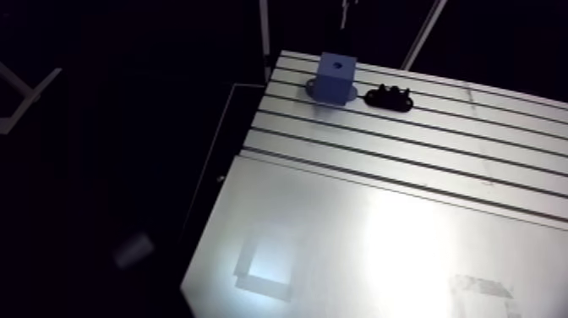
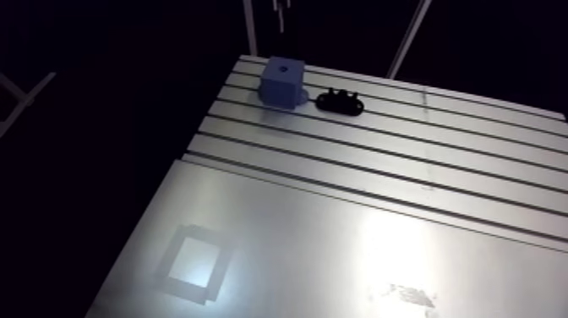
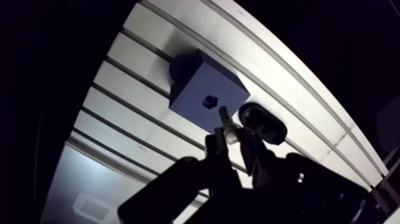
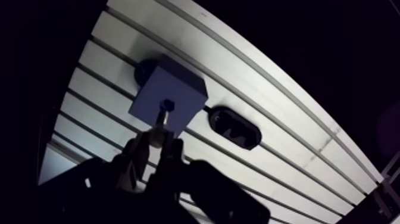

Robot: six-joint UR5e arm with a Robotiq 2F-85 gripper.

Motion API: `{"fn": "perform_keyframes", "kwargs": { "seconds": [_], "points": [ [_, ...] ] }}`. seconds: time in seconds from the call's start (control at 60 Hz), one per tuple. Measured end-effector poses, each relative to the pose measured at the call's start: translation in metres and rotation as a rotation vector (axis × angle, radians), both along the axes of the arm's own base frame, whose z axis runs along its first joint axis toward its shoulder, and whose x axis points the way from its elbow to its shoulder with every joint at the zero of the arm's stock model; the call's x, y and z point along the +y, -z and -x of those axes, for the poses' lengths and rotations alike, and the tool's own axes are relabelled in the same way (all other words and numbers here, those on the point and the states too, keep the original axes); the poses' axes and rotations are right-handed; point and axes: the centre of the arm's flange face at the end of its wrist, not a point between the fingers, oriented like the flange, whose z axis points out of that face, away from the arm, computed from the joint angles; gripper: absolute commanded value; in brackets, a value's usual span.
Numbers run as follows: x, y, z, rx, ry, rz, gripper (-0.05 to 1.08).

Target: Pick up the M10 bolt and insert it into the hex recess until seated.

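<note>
The blue block (image 1: pixel 336 76) stands upper middle in the arm view, near the slotted table's (image 1: pixel 380 237) far edge, with a black holder (image 1: pixel 389 97) just beside it. Broad table spreads across the lower frame. In the wrist view the gripper (image 3: pixel 230 138) pinches the M10 bolt (image 3: pixel 224 116) narrowly. The bolt points ahead, its tip just beside the hex recess (image 3: pixel 209 101).

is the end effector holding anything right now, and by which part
Yes: the end effector is shut on the M10 bolt, gripping its head end; the shank sticks out ahead toward the blue block.
</note>
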Motion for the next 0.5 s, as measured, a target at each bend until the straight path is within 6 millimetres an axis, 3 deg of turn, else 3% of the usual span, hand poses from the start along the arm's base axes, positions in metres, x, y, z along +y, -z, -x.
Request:
{"fn": "perform_keyframes", "kwargs": {
  "seconds": [0.5],
  "points": [
    [0.001, 0.019, -0.003, -0.029, 0.004, -0.007, 0.86]
  ]
}}
